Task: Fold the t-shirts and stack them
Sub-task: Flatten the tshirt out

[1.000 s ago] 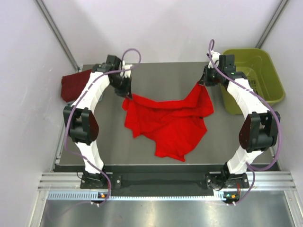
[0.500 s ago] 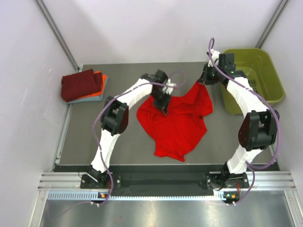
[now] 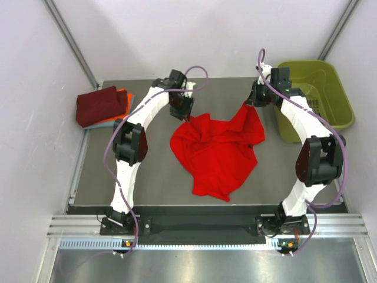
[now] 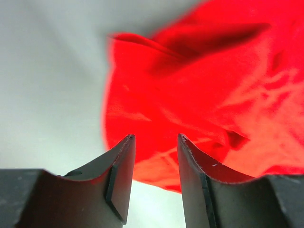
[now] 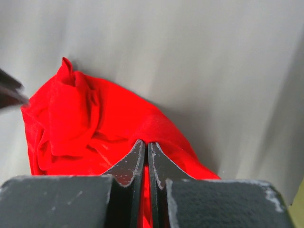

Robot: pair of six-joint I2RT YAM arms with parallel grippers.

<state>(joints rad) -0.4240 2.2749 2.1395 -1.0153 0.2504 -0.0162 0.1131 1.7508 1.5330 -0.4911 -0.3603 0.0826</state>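
The red shirt [image 3: 217,152] lies crumpled in the middle of the table [image 3: 147,174]. The right gripper [image 5: 147,145] is pinched tight on its upper right corner. The left gripper [image 4: 156,138] has its jaws apart and holds nothing, with the shirt just past their tips. Only the top view shows the folded shirts [image 3: 101,106] at the upper left; the green basket [image 3: 321,76] at the upper right also shows in the right wrist view.

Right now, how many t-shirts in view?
4. The red t-shirt lies crumpled in the middle of the table; folded and stacked at its far-left edge are the maroon t-shirt on top, then the orange t-shirt and grey-blue t-shirt. More may hide between them.
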